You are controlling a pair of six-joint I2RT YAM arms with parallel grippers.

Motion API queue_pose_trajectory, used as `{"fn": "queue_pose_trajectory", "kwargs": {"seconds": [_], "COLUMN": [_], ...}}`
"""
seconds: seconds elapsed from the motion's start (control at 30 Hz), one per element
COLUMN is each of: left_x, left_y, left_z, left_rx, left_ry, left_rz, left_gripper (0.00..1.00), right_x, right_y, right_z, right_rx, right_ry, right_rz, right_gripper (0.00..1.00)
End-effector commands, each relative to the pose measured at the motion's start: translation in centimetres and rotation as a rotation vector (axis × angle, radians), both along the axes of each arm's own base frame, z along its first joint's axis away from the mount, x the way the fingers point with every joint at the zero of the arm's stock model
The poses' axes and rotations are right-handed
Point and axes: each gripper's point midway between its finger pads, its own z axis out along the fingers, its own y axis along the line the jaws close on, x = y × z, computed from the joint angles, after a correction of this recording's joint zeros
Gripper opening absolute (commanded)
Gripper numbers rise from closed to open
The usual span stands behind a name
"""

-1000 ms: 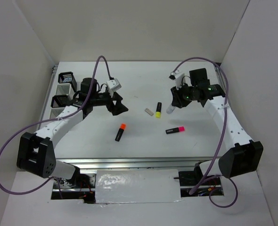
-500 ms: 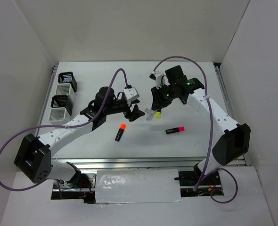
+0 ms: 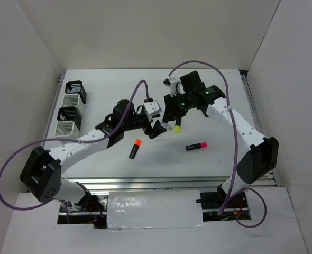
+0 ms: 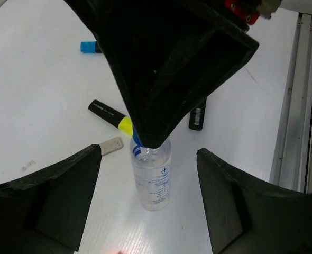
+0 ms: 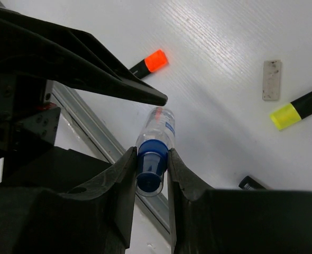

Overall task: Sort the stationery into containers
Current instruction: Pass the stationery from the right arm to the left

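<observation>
Four cups (image 3: 74,88), four highlighters (image 3: 135,148) — one eraser (image 5: 271,80), one bottle (image 4: 152,177).

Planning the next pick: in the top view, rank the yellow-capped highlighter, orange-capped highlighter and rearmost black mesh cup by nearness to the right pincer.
From the right pincer, shut on the bottle:
1. Yellow-capped highlighter, right beside it.
2. Orange-capped highlighter, toward the near left.
3. Black mesh cup, far-left back corner.
</observation>
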Motion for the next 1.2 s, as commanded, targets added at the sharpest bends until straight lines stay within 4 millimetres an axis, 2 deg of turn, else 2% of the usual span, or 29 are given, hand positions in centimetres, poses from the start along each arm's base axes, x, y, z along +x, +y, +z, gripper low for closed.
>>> {"fn": "queue_pose_trajectory", "kwargs": {"seconds": [0.0,0.37,0.63,0.67,0.7,0.73,0.83,0.93,1.03,1.07,1.13,1.17], "left_x": [0.2,1.2,2.0,2.0,2.0,1.8,1.6,1.7,2.3,3.3,4.7,6.5], "left_y": [-0.8,-1.0,-0.5,-0.4,-0.3,-0.1,0.4,1.8,4.1,5.9,8.4,11.4], "left_z": [1.8,1.9,1.5,1.5,1.4,1.5,1.0,0.5,0.2,0.2,1.4,1.9], "left_rx": [-0.042,-0.046,-0.020,-0.020,-0.019,-0.022,-0.020,-0.021,-0.055,-0.081,-0.125,-0.153], "left_ry": [-0.053,-0.066,-0.074,-0.073,-0.067,-0.068,-0.045,-0.007,0.070,0.107,0.110,0.112], "left_rz": [-0.014,0.014,0.061,0.066,0.070,0.072,0.081,0.115,0.184,0.227,0.302,0.399], "left_gripper": [0.85,0.75,0.42,0.33,0.28,0.20,0.10,0.03,0.00,0.00,0.00,0.00], "right_x": [1.1,-0.1,0.0,0.1,0.0,0.0,0.8,2.1,5.0,6.7,8.2,9.1], "right_y": [1.7,2.3,2.4,2.4,2.4,2.4,1.9,1.3,-0.8,-2.5,-4.3,-5.9], "right_z": [3.4,2.8,3.3,3.2,3.1,3.2,3.7,4.7,6.8,7.8,8.4,8.7], "right_rx": [0.091,0.097,0.104,0.101,0.100,0.101,0.105,0.131,0.176,0.191,0.194,0.191], "right_ry": [-0.069,-0.039,-0.048,-0.045,-0.042,-0.046,-0.057,-0.066,-0.094,-0.115,-0.138,-0.154], "right_rz": [0.014,0.047,0.045,0.044,0.043,0.042,0.014,-0.021,-0.095,-0.148,-0.198,-0.234], "right_gripper": [0.00,0.00,0.01,0.07,0.19,0.43,0.74,0.85,0.86,0.86,0.86,0.86]}}
